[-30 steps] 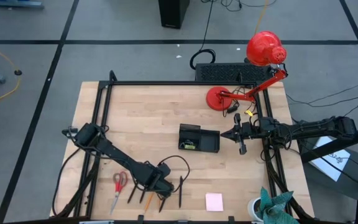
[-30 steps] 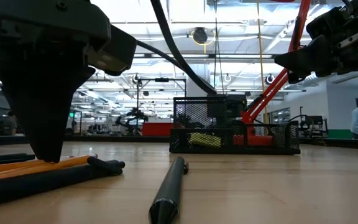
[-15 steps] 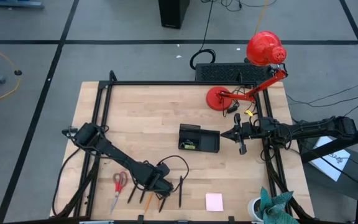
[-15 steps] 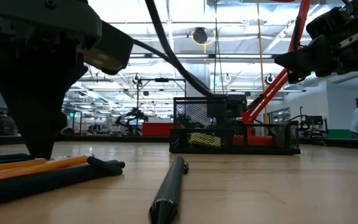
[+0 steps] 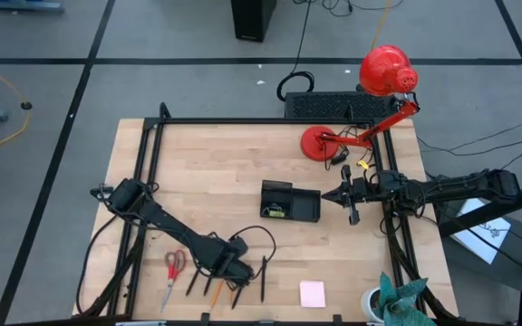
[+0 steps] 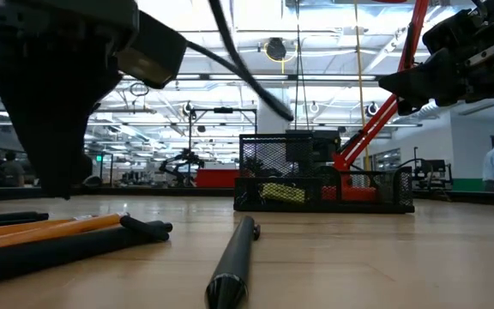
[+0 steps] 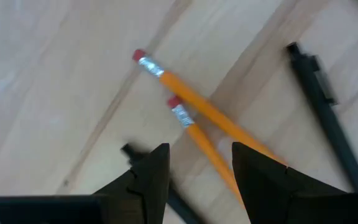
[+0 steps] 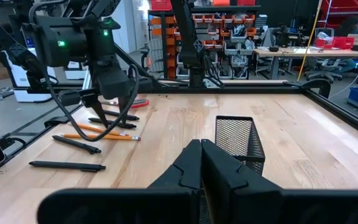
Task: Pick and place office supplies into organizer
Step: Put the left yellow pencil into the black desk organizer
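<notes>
Two orange pencils lie side by side on the table near its near edge, among black pens and beside red-handled scissors. My left gripper hangs open just above the pencils, pointing down, one finger on each side of one of them, touching nothing. It also shows in the low view and the high view. The black mesh organizer stands mid-table with a yellow-green piece inside. My right gripper waits shut to the organizer's right. A pink sticky-note pad lies near the near edge.
A red desk lamp stands with its base at the far right of the table. A black slab lies beyond the far edge. A cup with teal cloth sits at the near right corner. Black frame rails border the table.
My left gripper has risen a little straight up from the pencils, where its fingertips stood at table level a second ago. The pencils and pens lie where they were.
</notes>
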You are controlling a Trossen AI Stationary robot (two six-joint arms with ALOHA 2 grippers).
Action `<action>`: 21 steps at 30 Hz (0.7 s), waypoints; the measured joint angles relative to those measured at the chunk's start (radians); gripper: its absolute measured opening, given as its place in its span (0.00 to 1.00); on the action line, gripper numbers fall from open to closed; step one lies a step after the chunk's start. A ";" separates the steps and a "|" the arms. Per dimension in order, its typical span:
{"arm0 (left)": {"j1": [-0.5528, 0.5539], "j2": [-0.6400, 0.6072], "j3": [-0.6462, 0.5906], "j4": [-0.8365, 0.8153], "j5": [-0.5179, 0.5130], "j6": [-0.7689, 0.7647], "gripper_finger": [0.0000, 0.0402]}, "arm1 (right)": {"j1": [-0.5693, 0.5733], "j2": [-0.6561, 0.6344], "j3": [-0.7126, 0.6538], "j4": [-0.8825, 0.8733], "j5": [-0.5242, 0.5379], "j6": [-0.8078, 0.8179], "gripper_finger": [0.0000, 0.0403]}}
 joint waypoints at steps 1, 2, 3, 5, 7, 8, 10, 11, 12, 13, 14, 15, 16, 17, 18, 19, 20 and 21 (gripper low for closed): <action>-0.002 0.000 0.000 -0.011 -0.002 -0.007 0.45 | 0.000 0.000 0.000 0.000 0.000 0.000 0.01; -0.002 0.000 0.000 -0.022 -0.003 -0.014 0.45 | 0.000 0.000 0.000 0.000 0.000 0.000 0.01; -0.002 0.000 0.000 -0.034 -0.004 -0.023 0.45 | 0.000 0.000 0.000 0.000 0.000 0.000 0.01; -0.002 0.000 0.000 -0.045 -0.015 -0.036 0.45 | 0.000 0.000 0.000 0.000 0.000 0.000 0.01; -0.002 0.000 0.000 -0.040 -0.036 -0.041 0.45 | 0.000 0.000 0.000 0.000 0.000 0.000 0.01; -0.002 0.000 0.000 -0.039 -0.043 -0.041 0.45 | 0.000 0.000 0.000 0.000 0.000 0.000 0.01; -0.002 0.000 0.000 -0.039 -0.048 -0.043 0.45 | 0.000 0.000 0.000 0.000 0.000 0.000 0.01; -0.002 0.000 0.000 -0.038 -0.051 -0.043 0.45 | 0.000 0.000 0.000 0.000 0.000 0.000 0.01; -0.002 0.000 0.000 -0.035 -0.056 -0.043 0.45 | 0.000 0.000 0.000 0.000 0.000 0.000 0.01; -0.002 0.000 0.000 -0.032 -0.062 -0.047 0.45 | 0.000 0.000 0.000 0.000 0.000 0.000 0.01; -0.002 0.000 0.000 -0.031 -0.069 -0.051 0.45 | 0.000 0.000 0.000 0.000 0.000 0.000 0.01; -0.003 0.000 0.000 -0.032 -0.076 -0.055 0.45 | 0.000 0.000 0.000 0.000 0.000 0.000 0.01; -0.004 0.000 0.000 -0.032 -0.083 -0.061 0.45 | 0.000 0.000 0.000 0.000 0.000 0.000 0.01; -0.005 0.000 0.000 -0.031 -0.089 -0.064 0.45 | 0.000 0.000 0.000 0.000 0.000 0.000 0.01; -0.006 0.000 0.000 -0.032 -0.094 -0.067 0.45 | 0.000 0.000 0.000 0.000 0.000 0.000 0.01; -0.007 0.002 0.000 -0.031 -0.099 -0.070 0.45 | 0.000 0.000 0.000 0.000 0.000 0.000 0.01; -0.008 0.006 0.000 -0.027 -0.101 -0.073 0.45 | 0.000 0.000 0.000 0.000 0.000 0.000 0.01; -0.008 0.010 0.000 -0.023 -0.101 -0.076 0.45 | 0.000 0.000 0.000 0.000 0.000 0.000 0.01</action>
